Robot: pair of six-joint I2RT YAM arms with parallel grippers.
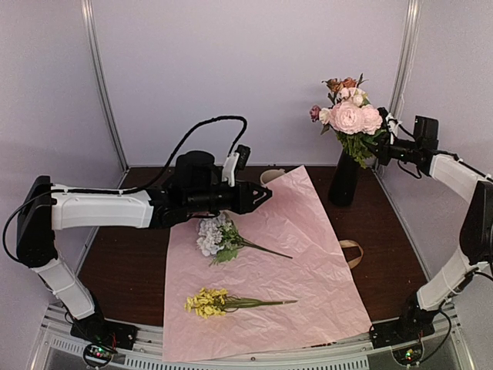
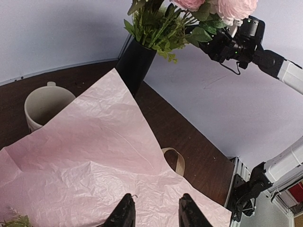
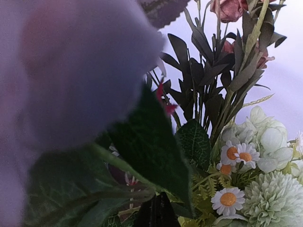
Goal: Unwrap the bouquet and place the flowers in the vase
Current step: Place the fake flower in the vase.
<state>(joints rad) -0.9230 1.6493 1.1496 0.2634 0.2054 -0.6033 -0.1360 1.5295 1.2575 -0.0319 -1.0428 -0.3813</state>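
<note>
One pink crinkled paper sheet (image 1: pixel 262 262) covers the dark surface (image 1: pixel 123 262). One tall black vase (image 1: pixel 343 181), holding blooms (image 1: pixel 350 116), stands at 2 o'clock. Two loose flowers lie on the sheet. The white-lilac stem (image 1: pixel 216 237), axis 10-to-4, is at 7 o'clock from the nearer left gripper (image 1: pixel 267 193), jaws parted and empty. The yellow stem (image 1: pixel 208 302) is at 6. The right gripper (image 1: pixel 380 146), jaws together, is at the vase's foliage.

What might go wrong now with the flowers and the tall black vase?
1. The right claw is shut among the leaves of the flowers in the vase. Pulling back might drag stems out or tip the slim vase.
2. The white flower and yellow flower lie flat on the paper. The left claw might pinch paper along with a stem.
</note>
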